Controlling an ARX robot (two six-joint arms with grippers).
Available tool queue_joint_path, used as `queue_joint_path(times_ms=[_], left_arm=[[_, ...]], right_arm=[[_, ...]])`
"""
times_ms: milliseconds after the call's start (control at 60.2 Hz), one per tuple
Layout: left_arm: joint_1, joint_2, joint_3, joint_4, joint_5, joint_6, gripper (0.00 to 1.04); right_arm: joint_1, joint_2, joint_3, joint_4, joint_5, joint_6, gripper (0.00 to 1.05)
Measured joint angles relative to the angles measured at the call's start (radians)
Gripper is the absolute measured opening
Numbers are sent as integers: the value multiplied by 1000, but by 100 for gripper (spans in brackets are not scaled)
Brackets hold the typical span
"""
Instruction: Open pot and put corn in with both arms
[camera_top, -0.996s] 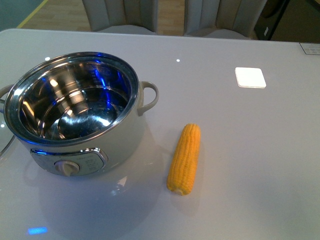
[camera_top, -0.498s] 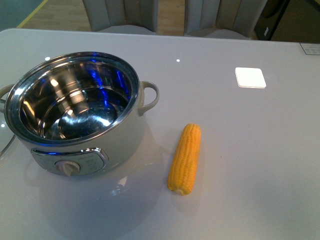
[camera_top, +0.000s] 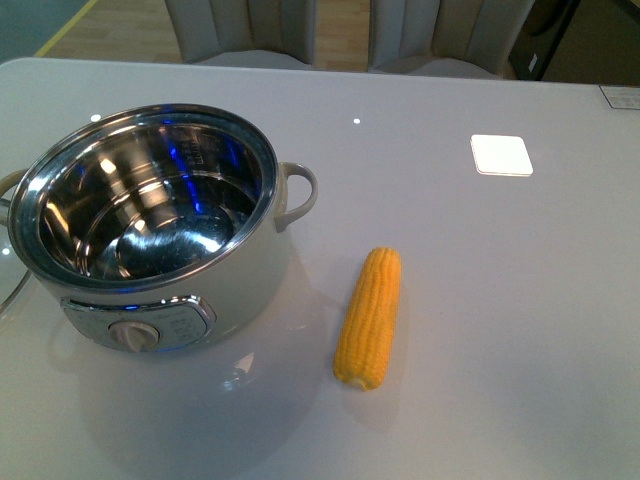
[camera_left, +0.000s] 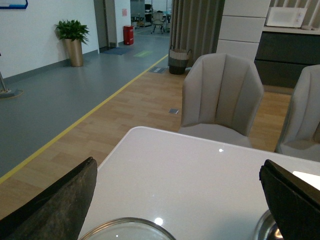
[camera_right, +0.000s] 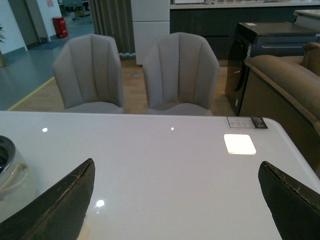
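The pot (camera_top: 255, 285) stands open near the table's (camera_top: 520, 300) left edge with its steel bowl bare. A curved glass rim (camera_top: 6, 292) at its left side is probably the lid, so you can treat the opening as done and give your mind to the corn (camera_top: 369, 317). It lies flat on the table just beside the pot, on the pot's right and close to the near edge, touching nothing. Its long axis runs from the near edge toward the far edge, leaning a little rightward, with the narrower end pointing away from you. Neither arm shows in the front view. The right gripper (camera_right: 176, 165) has its fingers spread wide with nothing between them, and its camera catches only the pot's handle (camera_right: 12, 176), not the corn. The left gripper (camera_left: 177, 166) is likewise spread and empty, above the glass rim (camera_left: 125, 226) on the pot's other side. You should judge the right arm the nearer. It must come down toward the near edge and close across the cob's width, not along its length.
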Motion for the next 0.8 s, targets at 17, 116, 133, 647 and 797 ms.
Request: queue_joint_path(times_ms=[17, 116, 133, 647, 797], left_arm=[[-2, -10, -4, -4, -1, -1, 98], [-13, -99, -37, -63, -13, -6, 98], [-14, -117, -42, -77, -14, -9, 98], [-75, -742, -166, -554, -14, -66, 98], [-75, -755, -167, -556, -14, -77, 98]], right_arm=[[0, 0, 0, 0, 0, 0, 96], [0, 0, 0, 0, 0, 0, 96], [0, 0, 0, 0, 0, 0, 96], [0, 0, 0, 0, 0, 0, 96], [0, 0, 0, 0, 0, 0, 96]])
